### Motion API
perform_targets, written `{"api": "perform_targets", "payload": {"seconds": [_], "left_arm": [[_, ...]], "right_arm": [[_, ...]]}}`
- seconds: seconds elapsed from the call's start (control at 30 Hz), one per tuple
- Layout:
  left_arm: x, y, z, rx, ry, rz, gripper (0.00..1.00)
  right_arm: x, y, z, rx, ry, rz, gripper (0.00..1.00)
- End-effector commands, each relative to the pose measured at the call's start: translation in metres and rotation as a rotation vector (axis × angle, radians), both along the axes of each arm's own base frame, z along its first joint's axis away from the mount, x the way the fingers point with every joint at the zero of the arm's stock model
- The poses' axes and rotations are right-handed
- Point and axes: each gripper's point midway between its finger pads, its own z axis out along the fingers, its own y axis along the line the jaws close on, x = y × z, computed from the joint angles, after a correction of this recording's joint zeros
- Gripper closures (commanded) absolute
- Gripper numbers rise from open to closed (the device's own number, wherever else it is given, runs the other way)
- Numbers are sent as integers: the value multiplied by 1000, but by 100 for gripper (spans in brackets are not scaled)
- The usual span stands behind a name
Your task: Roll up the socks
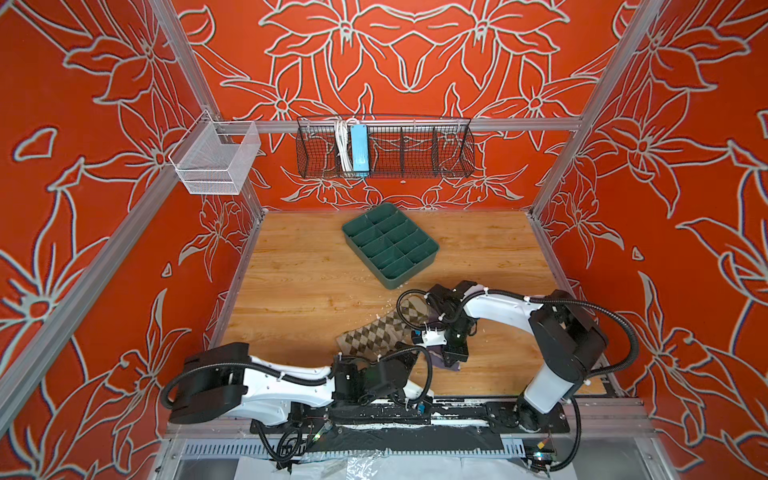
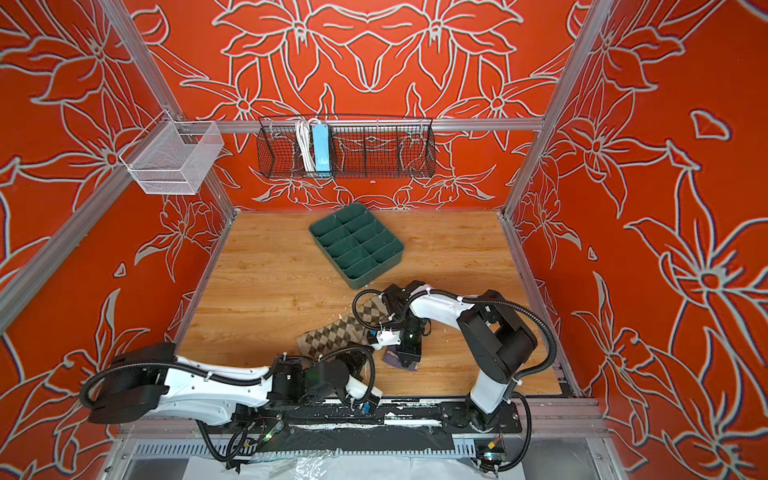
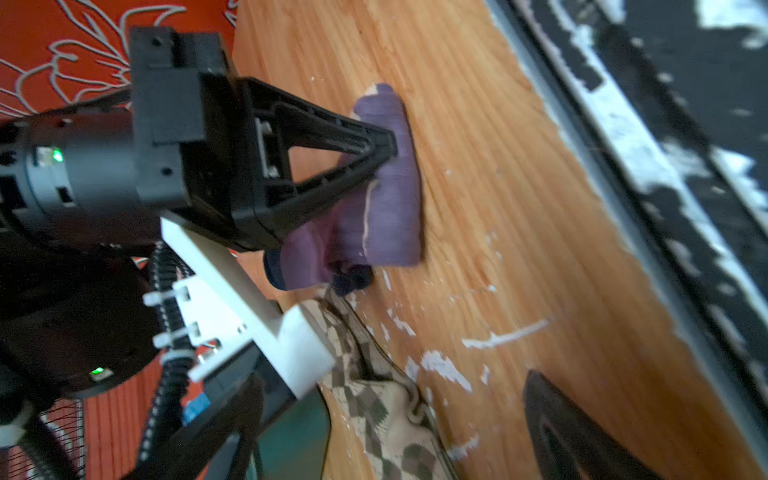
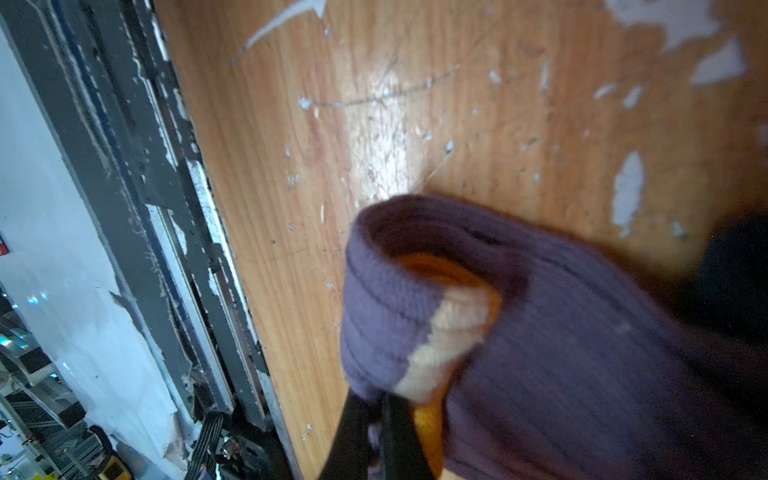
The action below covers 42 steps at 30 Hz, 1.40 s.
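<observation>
Purple sock (image 4: pixel 540 332): cuff end part-rolled, on tabletop (image 1: pixel 311 270) near front edge, pinched in right end effector (image 3: pixel 384 147). Left end effector (image 3: pixel 395 386): wide, empty, over argyle sock (image 1: pixel 374 332). Step: rolling purple. Next, likely: wind toward toe, left pinning.

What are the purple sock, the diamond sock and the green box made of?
The purple sock looks like soft, thick ribbed knit, maybe cotton or wool: ridges show close up. The diamond sock is thinner knit, limp and creased. The green box seems hard matte plastic, with thin straight dividers.
</observation>
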Motion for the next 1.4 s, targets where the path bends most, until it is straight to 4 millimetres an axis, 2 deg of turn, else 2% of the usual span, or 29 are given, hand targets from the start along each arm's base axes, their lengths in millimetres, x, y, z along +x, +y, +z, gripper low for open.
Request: {"api": "perform_targets", "payload": {"seconds": [0.0,0.13,0.27,0.4,0.5,0.57,0.73,0.9,1.0,1.1,1.2,1.37], "left_arm": [[13,-36,27,-143,-55,37,7],[17,-54,14,-120,-53,43,11],[20,-63,-3,-89,-38,63,20],[22,-64,-20,-45,-1,105,29],[21,-60,-29,-11,39,131,30],[18,-56,-28,-2,45,138,30],[12,-37,-10,46,-18,142,26],[-11,-22,8,59,18,89,25],[-21,-14,4,69,63,61,24],[-20,-18,-5,59,55,68,24],[-10,-32,-9,4,24,107,25],[21,-56,-13,-82,-62,240,28]], "right_arm": [[10,-5,-33,-20,-31,24,100],[17,-3,-33,-12,-42,11,98],[22,-3,-32,0,-50,-2,97],[25,-2,-27,9,-61,-4,96],[28,-1,-23,16,-81,-5,94],[30,-3,-24,14,-93,-11,93],[32,-4,-23,20,-92,-29,93],[33,-4,-23,13,-59,-52,92],[34,-3,-24,6,-41,-64,92],[34,-2,-23,7,-23,-76,92],[31,-1,-22,12,-6,-82,92],[29,0,-19,24,8,-93,92]]}}
